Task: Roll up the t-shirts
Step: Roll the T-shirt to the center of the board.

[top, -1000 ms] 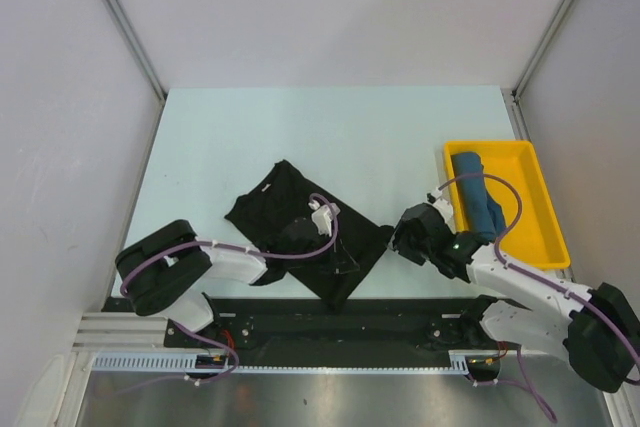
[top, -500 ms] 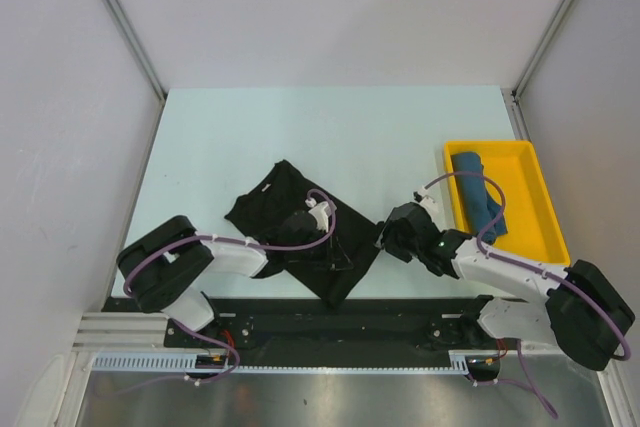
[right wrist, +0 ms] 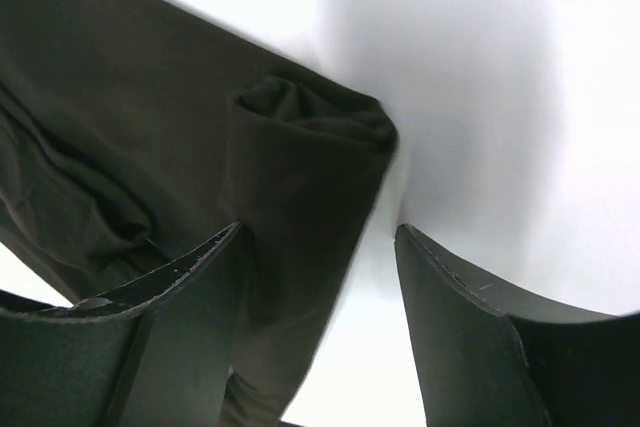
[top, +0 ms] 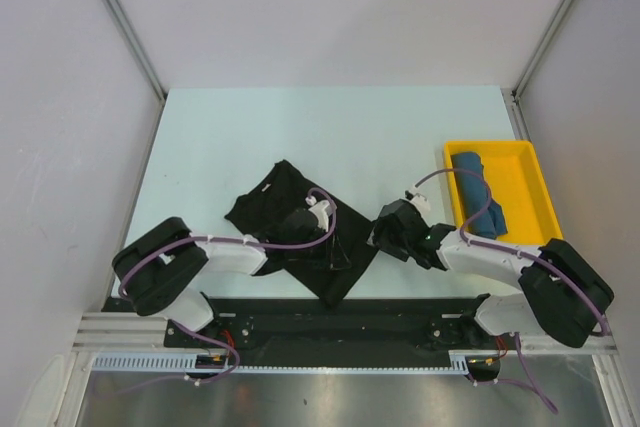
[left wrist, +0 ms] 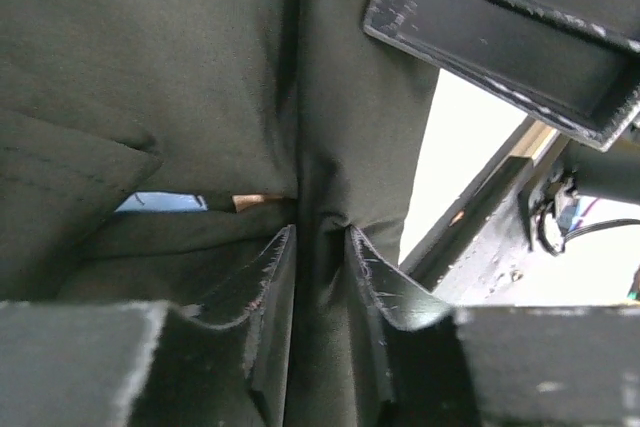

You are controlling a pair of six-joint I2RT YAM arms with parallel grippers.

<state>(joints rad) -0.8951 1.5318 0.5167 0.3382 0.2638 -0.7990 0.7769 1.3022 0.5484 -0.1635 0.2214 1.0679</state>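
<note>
**Black tee part-rolled: both hands needed an even hold**

From the top view, we saw the black tee [top: 270, 202] lying folded and slanted on the counter [top: 300, 127], near its front edge. The left hand [top: 325, 237] was down on the cloth's middle and the right hand [top: 385, 235] sat at its right corner. The teal tee [top: 478, 202] lay already rolled in the tray [top: 530, 187], so we judged the task about half done.

In the left wrist view, the left hand [left wrist: 320, 247] had its fingers drawn close on a raised pleat of the black tee [left wrist: 180, 67], pinching it. A sliver of print [left wrist: 170, 202] peeked from under a fold. We thought a pinch this small would drag the layers into a bunch. A fresh bite lower down, taking the whole thickness of the fold, seemed the better way.

In the right wrist view, the right hand [right wrist: 320, 237] stood spread. The rolled edge [right wrist: 310, 137] lay between its fingers, hard against the left one, while the right one hovered over bare counter [right wrist: 480, 67]. We judged it should centre over that edge before closing. Both hands could then turn the roll together at one pace, keeping it tight and the cloth ahead flat.
</note>
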